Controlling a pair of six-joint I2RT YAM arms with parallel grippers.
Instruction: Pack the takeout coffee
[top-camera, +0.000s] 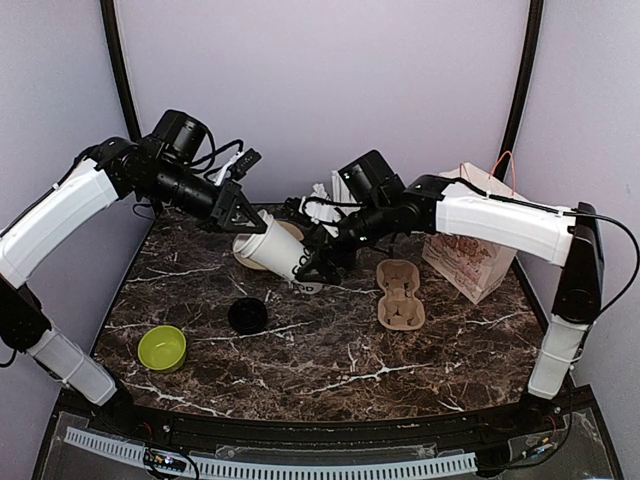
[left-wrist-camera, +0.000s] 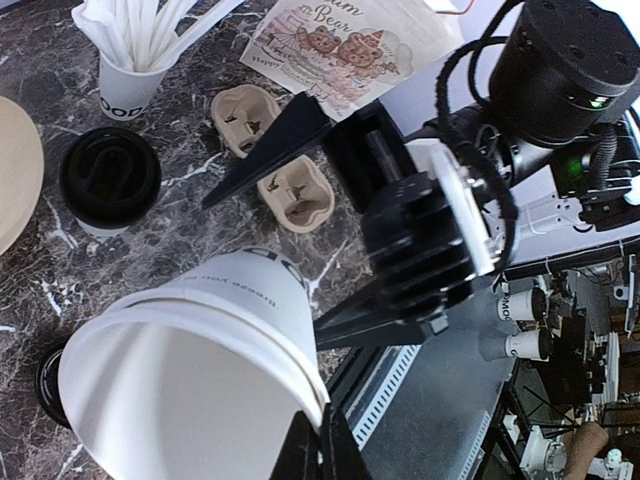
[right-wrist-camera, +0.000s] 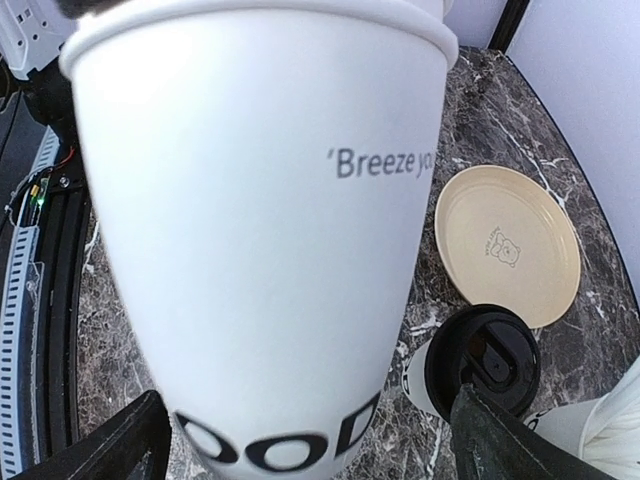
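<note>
Pinching the rim of the lidless cup (top-camera: 275, 250), my left hand (top-camera: 243, 222) is clenched on the cup wall at the mouth. The cup is held clear of the desk (top-camera: 330, 350) and tilted, its long axis running from the mouth at my left hand to the base at my right.

My right hand (top-camera: 320, 262) straddles the base end with its fingers spread. The right wrist view shows a gap on one side, so I judge that hand released. The other finger may be touching, but I cannot confirm this.

The takeout coffee (right-wrist-camera: 482, 362) stands upright on the desk with its black lid on. It is just below and beyond my right hand, beside the plate (right-wrist-camera: 505, 245).

My right hand is clearly the nearer one, and my left is well apart from the coffee. The pulp carrier (top-camera: 400, 295) lies to the right of the coffee, in front of the paper bag (top-camera: 468, 250).

Judgement: the coffee's axis is vertical, so my right hand would need to come off the tilted cup and approach from the side.
</note>
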